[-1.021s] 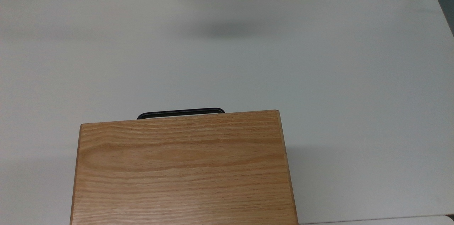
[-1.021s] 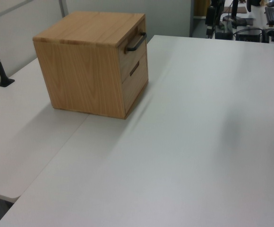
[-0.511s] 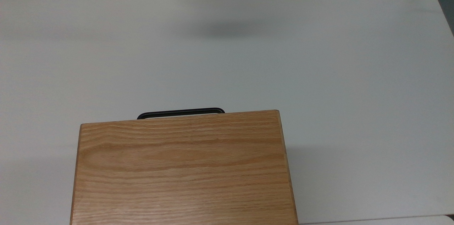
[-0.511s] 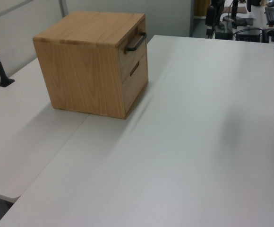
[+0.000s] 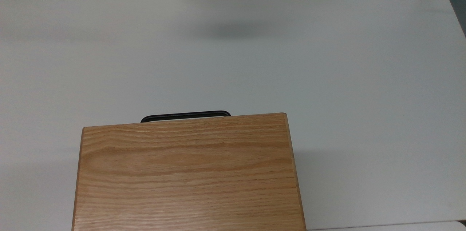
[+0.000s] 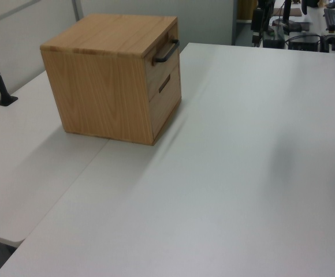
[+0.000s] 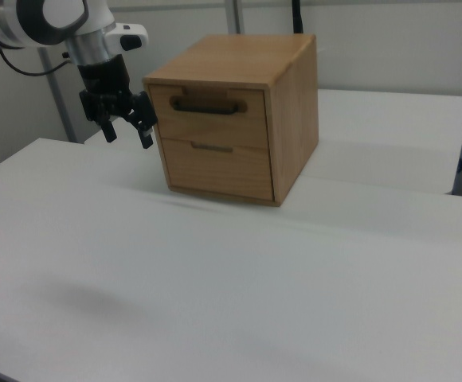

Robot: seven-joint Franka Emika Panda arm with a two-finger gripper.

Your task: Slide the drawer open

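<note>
Drawer (image 7: pixel 207 117) sits as it did a second ago, closed flush at the top of the oak cabinet (image 6: pixel 107 86) on the white table (image 5: pixel 327 78); I see no change. Its front faces the top view's upper edge, its black handle (image 7: pixel 205 106) running level across. My gripper (image 7: pixel 127 131) hangs in the air with fingers spread apart, near the cabinet on the right view's left.
</note>
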